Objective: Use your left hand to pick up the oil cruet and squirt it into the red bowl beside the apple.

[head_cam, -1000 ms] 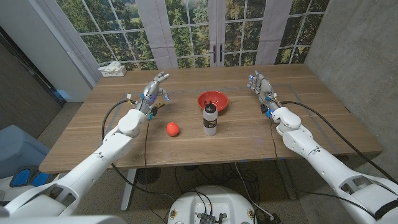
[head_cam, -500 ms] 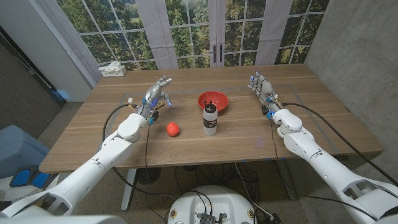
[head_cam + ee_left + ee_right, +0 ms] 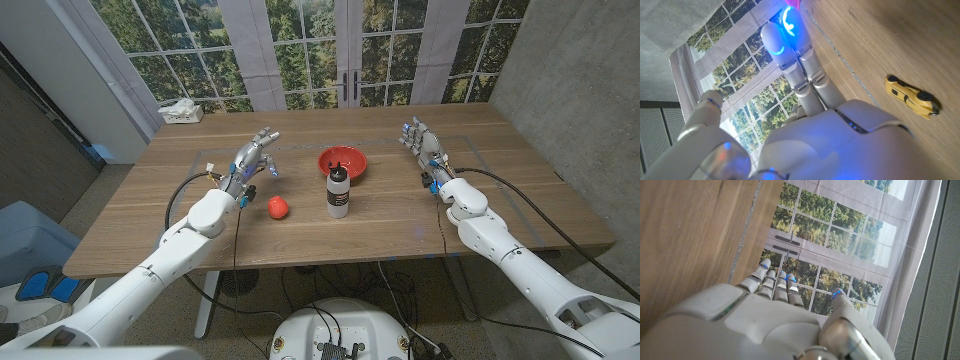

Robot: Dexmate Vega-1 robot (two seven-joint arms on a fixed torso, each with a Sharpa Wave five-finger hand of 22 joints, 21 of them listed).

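Observation:
The oil cruet (image 3: 339,190), a bottle with a pale body, a dark label and a black top, stands upright mid-table just in front of the red bowl (image 3: 342,161). A red apple (image 3: 278,207) lies to the cruet's left. My left hand (image 3: 253,157) hovers with its fingers spread and nothing in it, behind the apple and left of the bowl, well apart from the cruet. The left wrist view shows its fingers (image 3: 790,55) reaching out over the wood. My right hand (image 3: 422,143) is open at the table's right side, fingers (image 3: 775,285) straight, holding nothing.
A small yellow toy car (image 3: 912,96) lies on the wood by my left hand, seen as a small speck (image 3: 208,158) in the head view. A white tissue box (image 3: 180,110) sits at the far left corner. Windows stand behind the table's far edge.
My left hand has moved a little to the right and nearer, toward the apple and cruet. The right hand, cruet, bowl and apple have stayed put.

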